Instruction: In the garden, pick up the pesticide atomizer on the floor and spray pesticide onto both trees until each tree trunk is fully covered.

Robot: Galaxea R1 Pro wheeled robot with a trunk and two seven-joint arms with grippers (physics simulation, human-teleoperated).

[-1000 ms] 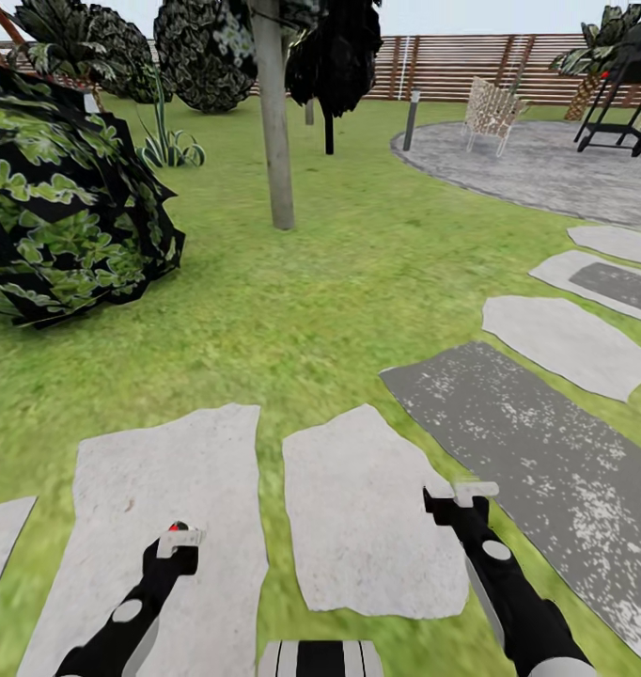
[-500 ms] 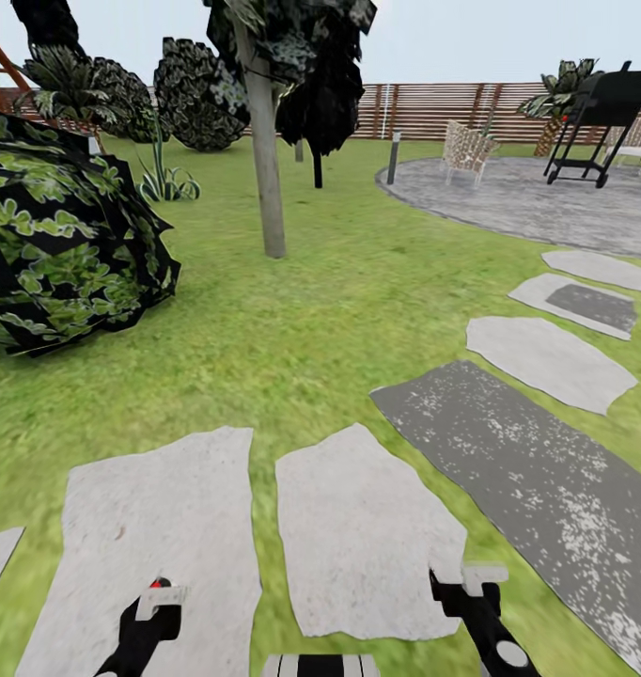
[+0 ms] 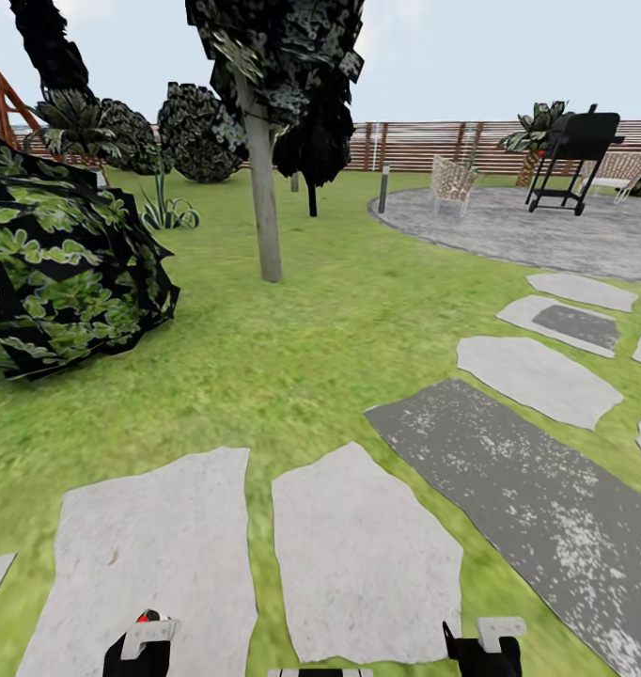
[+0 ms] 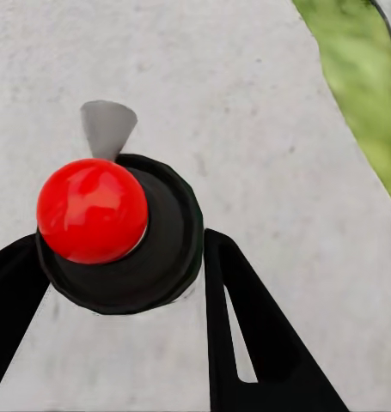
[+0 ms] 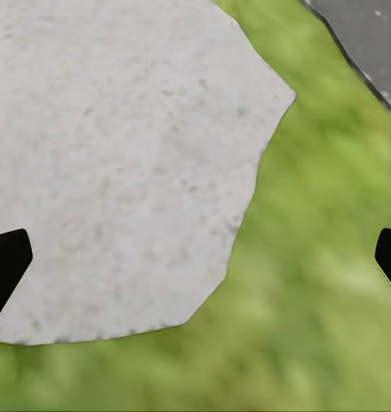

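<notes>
No writing shows on the pesticide atomizer [image 4: 118, 232].

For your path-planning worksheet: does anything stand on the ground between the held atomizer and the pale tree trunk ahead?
Nothing visible does. From the pesticide atomizer in the left pincer, only stepping stones and lawn lie before the tree trunk; the bush sits left of that line.

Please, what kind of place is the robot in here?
Most likely a back garden, rendered in a simulator. Green lawn with grey stepping stones, a brown slatted fence behind, a tree trunk, and a paved patio with a black grill and chair.
</notes>
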